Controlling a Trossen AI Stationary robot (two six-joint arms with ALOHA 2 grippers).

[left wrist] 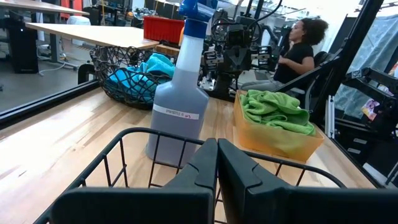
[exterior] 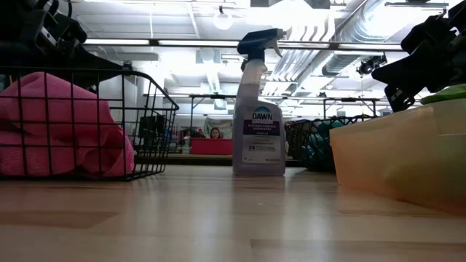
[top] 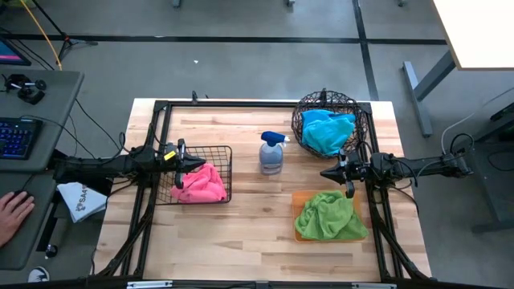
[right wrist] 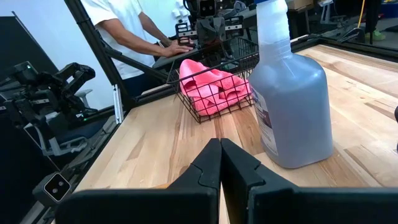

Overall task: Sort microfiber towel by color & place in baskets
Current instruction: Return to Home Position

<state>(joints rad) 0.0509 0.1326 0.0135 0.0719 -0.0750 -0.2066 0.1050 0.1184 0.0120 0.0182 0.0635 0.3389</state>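
Observation:
A pink towel [top: 199, 185] lies in the square black wire-grid basket [top: 226, 172] at the left. A blue towel [top: 328, 131] lies in the round dark woven-wire bowl basket [top: 308, 108] at the far right. A green towel [top: 329, 215] lies in the deep orange bin [top: 299, 199] at the near right. My left gripper [top: 198, 163] is shut and empty above the black basket's far edge. My right gripper [top: 324, 172] is shut and empty just beyond the orange bin, between it and the bowl basket.
A spray bottle [top: 272, 152] with a blue trigger head stands upright mid-table between the baskets. A black metal frame [top: 241, 103] runs round the table's edges. A person sits beyond the right side [left wrist: 298, 53]; another person's hand [top: 12, 210] rests at a desk left of the table.

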